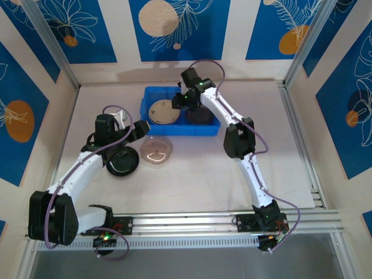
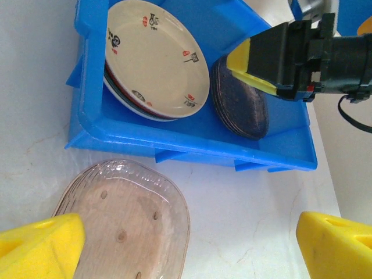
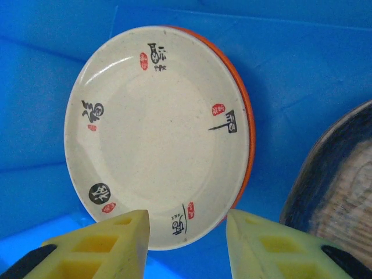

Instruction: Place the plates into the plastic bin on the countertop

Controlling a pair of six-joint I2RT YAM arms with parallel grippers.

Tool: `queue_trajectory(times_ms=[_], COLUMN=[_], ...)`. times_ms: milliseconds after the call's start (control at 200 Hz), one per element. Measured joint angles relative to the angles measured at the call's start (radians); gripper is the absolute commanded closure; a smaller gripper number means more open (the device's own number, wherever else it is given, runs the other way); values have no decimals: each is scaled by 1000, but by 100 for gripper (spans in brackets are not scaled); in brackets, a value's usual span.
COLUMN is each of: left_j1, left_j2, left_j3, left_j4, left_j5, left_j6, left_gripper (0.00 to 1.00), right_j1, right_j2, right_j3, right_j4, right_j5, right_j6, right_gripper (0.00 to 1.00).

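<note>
The left gripper (image 2: 190,226) is held wide open over a translucent smoky plate (image 2: 125,221) laid on the countertop (image 1: 197,174) just beside the blue bin's (image 2: 192,145) near wall. The right gripper (image 3: 187,218) is parted, empty, over the cream plate (image 3: 157,133) stacked inside.

You're looking at a smooth, glossy plastic bin (image 2: 192,145). Inside the bin, the cream plate (image 3: 157,139) has a slick, finely speckled finish, and the dark plates (image 2: 241,102) look duller. In front of the bin, the clear plate (image 2: 125,226) is shiny translucent plastic on a matt white countertop (image 2: 244,215).
</note>
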Motion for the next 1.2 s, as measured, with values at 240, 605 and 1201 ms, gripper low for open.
queue_trajectory(times_ms=[240, 605, 1201], left_j1=[0, -22, -25], left_j2=[4, 4, -26], left_j3=[0, -53, -83], left_j4=[6, 74, 130], left_j5=[0, -19, -28], left_j6=[-6, -11, -26], left_gripper=[7, 5, 5], right_j1=[0, -37, 150], right_j2=[-28, -484, -930], right_j3=[-63, -656, -1434], right_j4=[17, 278, 748], right_j5=[-19, -91, -54], right_j6=[-8, 82, 656], right_gripper=[64, 62, 55])
